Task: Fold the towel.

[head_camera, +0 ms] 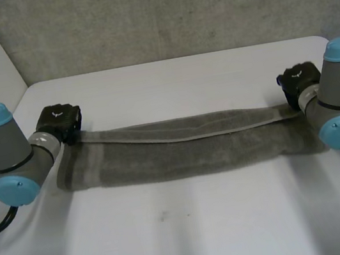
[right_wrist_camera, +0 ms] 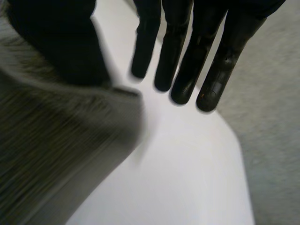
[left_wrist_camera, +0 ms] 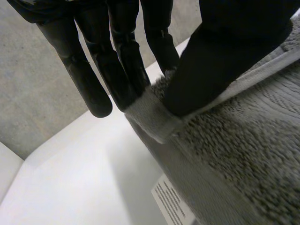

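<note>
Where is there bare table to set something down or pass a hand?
The widest free patch is the table on the near side of the towel; a narrower strip lies between towel and wall. Crowded at the towel's ends, where the left hand and right hand hold it.

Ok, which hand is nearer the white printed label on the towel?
Left. The left hand pinches the towel corner just beside the label; the right hand holds the opposite end.
</note>
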Controlling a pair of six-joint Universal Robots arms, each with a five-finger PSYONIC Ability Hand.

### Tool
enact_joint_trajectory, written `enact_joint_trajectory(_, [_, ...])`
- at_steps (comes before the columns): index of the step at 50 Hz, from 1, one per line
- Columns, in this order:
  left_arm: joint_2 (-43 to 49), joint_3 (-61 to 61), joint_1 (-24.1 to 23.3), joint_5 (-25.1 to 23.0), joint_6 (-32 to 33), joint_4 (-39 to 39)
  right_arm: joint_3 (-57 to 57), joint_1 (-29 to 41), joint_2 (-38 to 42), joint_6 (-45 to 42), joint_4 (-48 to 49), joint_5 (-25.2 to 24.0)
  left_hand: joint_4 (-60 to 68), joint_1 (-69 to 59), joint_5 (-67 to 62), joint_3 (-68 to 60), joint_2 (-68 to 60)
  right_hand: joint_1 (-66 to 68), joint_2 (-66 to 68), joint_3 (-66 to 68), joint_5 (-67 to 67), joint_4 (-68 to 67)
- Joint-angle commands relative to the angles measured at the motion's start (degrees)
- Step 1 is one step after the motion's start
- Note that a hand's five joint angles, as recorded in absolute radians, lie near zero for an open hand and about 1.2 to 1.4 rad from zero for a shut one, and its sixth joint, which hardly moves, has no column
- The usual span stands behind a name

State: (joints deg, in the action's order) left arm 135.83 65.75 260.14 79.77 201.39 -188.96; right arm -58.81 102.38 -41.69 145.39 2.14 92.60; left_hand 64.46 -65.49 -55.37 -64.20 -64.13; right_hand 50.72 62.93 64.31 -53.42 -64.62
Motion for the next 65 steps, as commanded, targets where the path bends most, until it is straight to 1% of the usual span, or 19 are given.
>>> enact_joint_trajectory(1, [-0.9, -0.9, -1.8, 2.1, 0.4, 0.1, 1.2, 0.6, -2.5, 1.0, 6.9, 5.2, -52.4, 53.4, 53.3, 52.1, 52.1, -40.7, -52.9, -54.3, 53.4, 54.6])
enact_joint_trajectory(10, [-11.0, 6.0, -2.5, 3.6, -0.2, 0.1, -5.1, -0.1, -15.2, 10.3, 5.2, 3.1, -52.7, 53.8, 53.6, 52.5, 52.4, -40.7, -52.9, -54.3, 53.4, 54.6])
enact_joint_trajectory(15, [-19.6, 14.3, -2.5, 3.4, -0.3, -0.2, -14.0, -3.3, -23.4, 10.6, -3.9, -3.1, -52.7, 53.8, 53.6, 52.5, 52.4, -40.7, -52.9, -54.3, 53.4, 54.6])
enact_joint_trajectory(19, [-22.7, 18.8, -2.4, 3.2, -0.3, -0.2, -19.1, -5.2, -24.9, 11.0, -8.1, -5.7, -53.4, 54.4, 54.3, 53.1, 53.1, -39.6, -51.8, -53.2, 52.3, 53.5])
enact_joint_trajectory(22, [-24.8, 23.5, -2.3, 3.0, -0.6, -0.9, -24.1, -6.1, -25.1, 11.1, -10.0, -8.3, -53.6, 54.6, 54.5, 53.3, 53.2, -32.1, -44.3, -45.7, 44.8, 46.0])
enact_joint_trajectory(26, [-26.0, 28.1, -2.2, 2.9, -0.6, -3.4, -30.6, -8.2, -24.9, 11.0, -8.0, -11.9, -53.7, 54.8, 54.6, 53.5, 53.4, -21.3, -33.5, -34.9, 34.0, 35.2])
enact_joint_trajectory(31, [-26.1, 33.4, -2.0, 2.9, -0.6, -10.7, -33.4, -8.9, -21.8, 10.5, -2.9, -13.3, -53.1, 54.1, 54.0, 52.8, 52.7, -12.4, -24.6, -26.0, 25.1, 26.3])
enact_joint_trajectory(39, [-26.0, 34.1, -2.0, 2.9, -0.6, -12.0, -33.1, -9.1, -17.4, 10.0, 2.7, -12.7, -53.1, 54.1, 54.0, 52.8, 52.7, 2.1, -10.1, -11.5, 10.6, 11.8])
enact_joint_trajectory(40, [-26.1, 34.2, -1.9, 2.9, -0.6, -12.1, -32.8, -9.1, -16.5, 9.7, 3.4, -12.6, -53.2, 54.3, 54.1, 53.0, 52.9, 14.1, 1.9, 0.5, -1.4, -0.2])
enact_joint_trajectory(41, [-26.1, 34.2, -1.9, 2.9, -0.6, -12.1, -32.8, -9.1, -16.5, 9.7, 3.4, -12.6, -53.2, 54.3, 54.1, 53.0, 52.9, 14.2, 2.0, 0.6, -1.5, -0.3])
enact_joint_trajectory(42, [-26.1, 34.2, -1.7, 2.9, -0.6, -12.2, -32.4, -9.3, -16.1, 8.6, 4.4, -12.2, -53.2, 54.3, 54.1, 53.0, 52.9, 29.1, 16.9, 15.5, -16.4, -15.2])
enact_joint_trajectory(43, [-26.1, 34.2, -1.7, 2.9, -0.6, -12.2, -32.3, -9.9, -16.1, 7.1, 5.7, -11.3, -53.2, 54.3, 54.1, 53.0, 52.9, 29.3, 17.1, 15.7, -16.6, -15.4])
enact_joint_trajectory(47, [-26.2, 34.4, -1.6, 2.9, -0.6, -12.2, -32.6, -12.9, -18.4, -6.6, 13.6, 0.6, -53.4, 54.4, 54.3, 53.1, 53.1, 29.3, 17.1, 15.7, -16.6, -15.4])
enact_joint_trajectory(50, [-26.2, 35.0, -1.7, 2.9, -0.6, -12.3, -32.6, -15.3, -19.4, -13.6, 15.7, 4.8, -53.4, 54.4, 54.3, 53.1, 53.1, 29.3, 17.1, 15.7, -16.6, -15.4])
enact_joint_trajectory(53, [-26.4, 35.1, -1.8, 3.0, -0.6, -12.3, -32.2, -15.8, -19.7, -17.4, 16.7, 5.0, -53.2, 54.3, 54.1, 53.0, 52.9, 29.3, 17.1, 15.7, -16.6, -15.4])
enact_joint_trajectory(57, [-27.0, 35.1, -1.7, 3.0, -0.6, -12.3, -31.1, -13.3, -21.6, -14.3, 17.6, 2.8, -53.2, 54.3, 54.1, 53.0, 52.9, 29.3, 17.1, 15.7, -16.6, -15.4])
enact_joint_trajectory(59, [-27.5, 35.3, -1.7, 3.0, -0.6, -12.3, -29.8, -7.1, -24.9, -8.1, 18.3, 0.8, -53.2, 54.3, 54.1, 53.0, 52.9, 29.3, 17.1, 15.7, -16.6, -15.4])
enact_joint_trajectory(62, [-27.6, 35.4, -1.7, 3.0, -0.6, -12.4, -28.9, -3.9, -26.0, -5.3, 18.3, -0.1, -53.2, 54.3, 54.1, 53.0, 52.9, 29.3, 17.1, 15.7, -16.6, -15.4])
enact_joint_trajectory(65, [-27.6, 35.4, -1.8, 3.0, -0.6, -12.3, -26.5, 3.3, -26.0, -1.9, 18.6, -2.3, -53.2, 54.3, 54.1, 53.0, 52.9, 29.3, 17.1, 15.7, -16.6, -15.4])
